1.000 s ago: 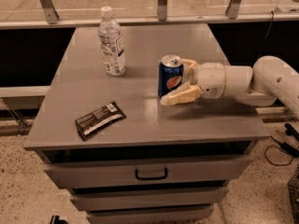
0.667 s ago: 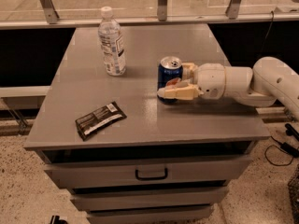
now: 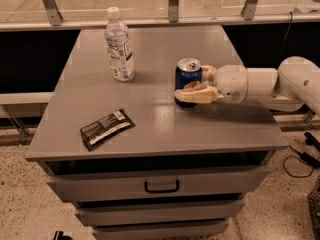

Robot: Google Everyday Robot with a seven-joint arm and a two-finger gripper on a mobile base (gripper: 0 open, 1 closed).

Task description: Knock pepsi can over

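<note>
Here, right of centre, the gripper (image 3: 193,84) is hanging low over the table (image 3: 150,126). Its fingers (image 3: 200,95) are pinching the pepsi can (image 3: 187,76) (standing upright).

From my station, the gripper (image 3: 194,88) sits at the right side of the pepsi can (image 3: 188,73) and covers its lower front. I see only a scrap of the logo and cannot tell whether anything presses the metal. The arm (image 3: 300,81) runs off the right edge. Print on the water bottle (image 3: 119,44) and on the dark wrapper (image 3: 106,128), probably a snack bar, is too small to read. The lowest drawer (image 3: 160,230) is cut by the bottom edge.
</note>
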